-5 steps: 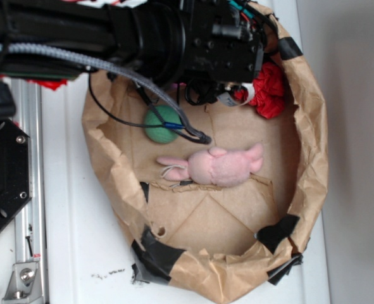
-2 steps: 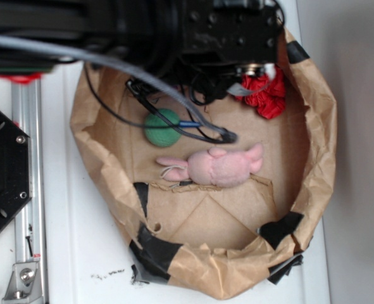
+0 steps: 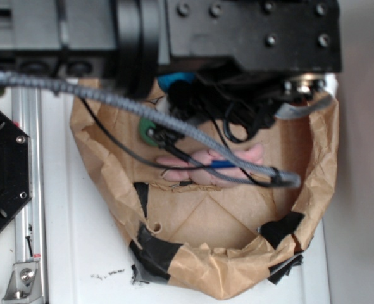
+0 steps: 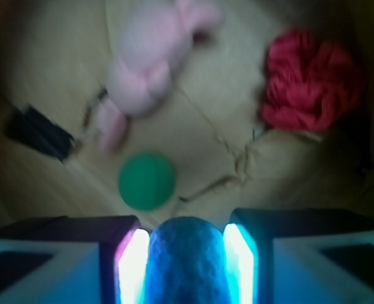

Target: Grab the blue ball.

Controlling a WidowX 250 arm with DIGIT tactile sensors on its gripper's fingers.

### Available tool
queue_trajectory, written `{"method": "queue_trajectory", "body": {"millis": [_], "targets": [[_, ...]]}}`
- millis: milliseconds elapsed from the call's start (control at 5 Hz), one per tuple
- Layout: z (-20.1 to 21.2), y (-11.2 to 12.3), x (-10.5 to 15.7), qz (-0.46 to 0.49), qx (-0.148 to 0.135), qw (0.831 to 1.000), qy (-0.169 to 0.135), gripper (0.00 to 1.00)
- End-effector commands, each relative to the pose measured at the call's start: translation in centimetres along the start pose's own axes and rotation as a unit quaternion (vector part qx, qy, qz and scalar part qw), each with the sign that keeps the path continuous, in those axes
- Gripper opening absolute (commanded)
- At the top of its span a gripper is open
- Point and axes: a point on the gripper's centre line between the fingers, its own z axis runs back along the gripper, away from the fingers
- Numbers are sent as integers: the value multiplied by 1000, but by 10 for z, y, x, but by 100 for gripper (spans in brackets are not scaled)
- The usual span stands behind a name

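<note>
The blue ball (image 4: 187, 263) is a deep teal-blue with a finely dimpled skin, and the faces of the jaws on either side of it glow white edged with cyan and a trace of magenta. Just beyond it lies the plain green ball (image 4: 147, 180), with the pale pink plush toy (image 4: 150, 66) farther off and the bright red cloth (image 4: 310, 82) to that toy's right. The paper bowl (image 3: 313, 183) around them is creased kraft brown patched with black tape (image 3: 156, 249), resting on a white surface (image 3: 79, 240).

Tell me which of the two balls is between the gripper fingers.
The blue ball, clamped in the gripper. The green ball lies loose on the paper below.
</note>
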Motion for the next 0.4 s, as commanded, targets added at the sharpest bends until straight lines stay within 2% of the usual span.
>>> {"method": "queue_trajectory", "body": {"millis": [0,200], "targets": [[45,-16,15,196,29,966,-166,0],[49,-20,18,241,20,955,-171,0]]}}
